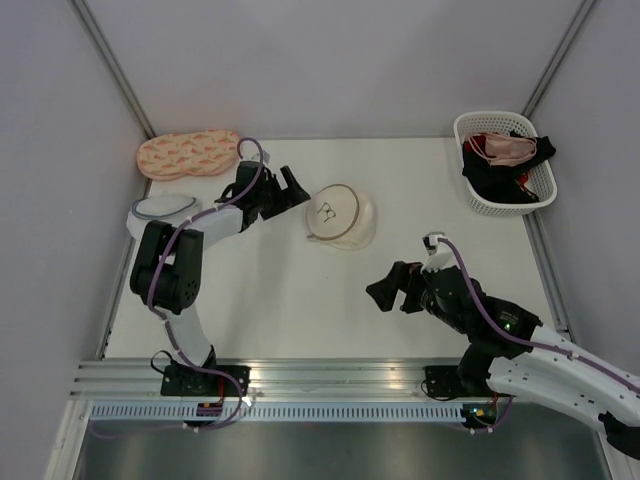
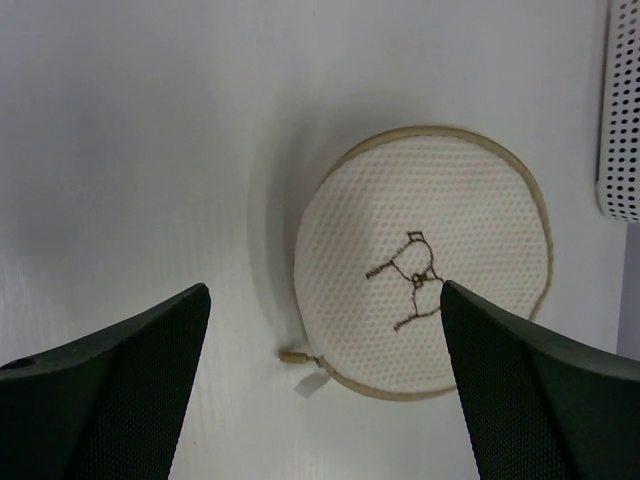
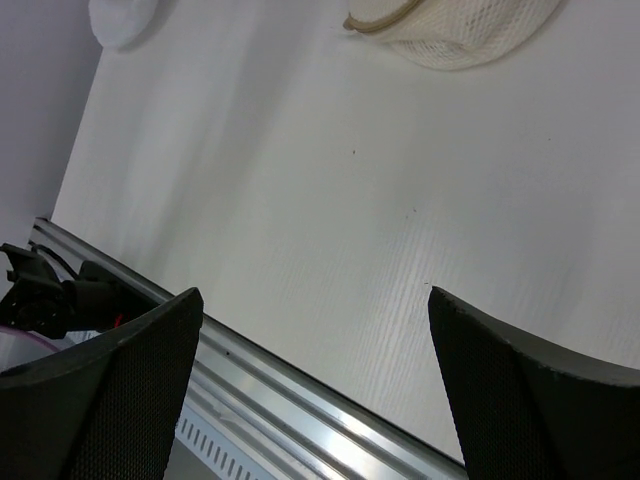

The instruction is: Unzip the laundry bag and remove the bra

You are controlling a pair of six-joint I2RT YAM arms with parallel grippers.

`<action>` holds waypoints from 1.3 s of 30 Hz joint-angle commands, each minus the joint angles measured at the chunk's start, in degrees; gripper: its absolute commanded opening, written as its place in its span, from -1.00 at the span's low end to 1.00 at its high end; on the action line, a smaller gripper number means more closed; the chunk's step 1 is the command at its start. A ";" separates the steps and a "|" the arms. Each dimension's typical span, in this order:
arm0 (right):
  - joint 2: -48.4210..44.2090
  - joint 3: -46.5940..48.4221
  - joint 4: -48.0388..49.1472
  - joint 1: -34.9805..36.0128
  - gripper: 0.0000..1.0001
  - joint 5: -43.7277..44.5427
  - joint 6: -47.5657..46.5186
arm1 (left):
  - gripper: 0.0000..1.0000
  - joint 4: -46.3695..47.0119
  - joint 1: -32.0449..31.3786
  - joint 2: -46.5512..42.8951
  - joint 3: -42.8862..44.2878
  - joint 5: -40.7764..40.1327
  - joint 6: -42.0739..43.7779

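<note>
Approach step; zip looks unopened. Round cream-beige mesh laundry bag [image 1: 340, 215] closed; bra unseen, likely inside bag. Left gripper [image 1: 297, 187] just beside bag, jaws spread. Right gripper [image 1: 395, 297] well apart from bag, jaws spread. Next: pinch small tan zip pull [image 2: 292, 355] at bag rim.

Laundry bag [image 2: 425, 262]: lies on table [image 2: 150, 150], symbol face up.
Zip pull [image 2: 300, 357]: at rim's lower left.
Left gripper [image 2: 322, 290]: jaws wide apart.

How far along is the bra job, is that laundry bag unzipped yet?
Nothing looks done: the laundry bag appears zipped shut, zip pull at its rim. In hand: the left pincer, open, hovers beside it; the right pincer is open, apart from it. Left: unzipping and pulling out the bra, not visible now.
</note>
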 commanded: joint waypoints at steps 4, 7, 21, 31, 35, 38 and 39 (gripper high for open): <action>4.01 1.28 1.02 0.29 0.90 5.52 0.11 | 0.99 -0.23 0.32 10.93 6.76 5.57 4.89; 7.78 1.54 8.31 0.20 -0.48 10.52 -2.17 | 0.99 1.26 0.32 10.59 5.01 5.83 4.80; 51.87 26.39 26.35 -21.33 -0.99 -13.44 -7.79 | 0.99 5.21 0.58 8.57 2.72 10.66 5.50; 71.42 32.74 33.82 -31.26 -0.99 -27.34 -3.67 | 0.99 9.09 1.19 8.30 0.08 14.27 4.62; 74.59 33.54 25.15 -31.35 -0.99 -19.54 -5.95 | 0.99 9.70 1.37 8.65 0.25 14.97 4.62; 75.99 33.10 21.88 -31.44 -0.99 -16.62 -6.92 | 0.99 9.97 1.37 9.53 0.78 15.41 4.36; 76.69 33.18 21.43 -31.44 -0.99 -16.52 -7.36 | 0.99 10.05 1.46 9.80 0.96 15.59 4.27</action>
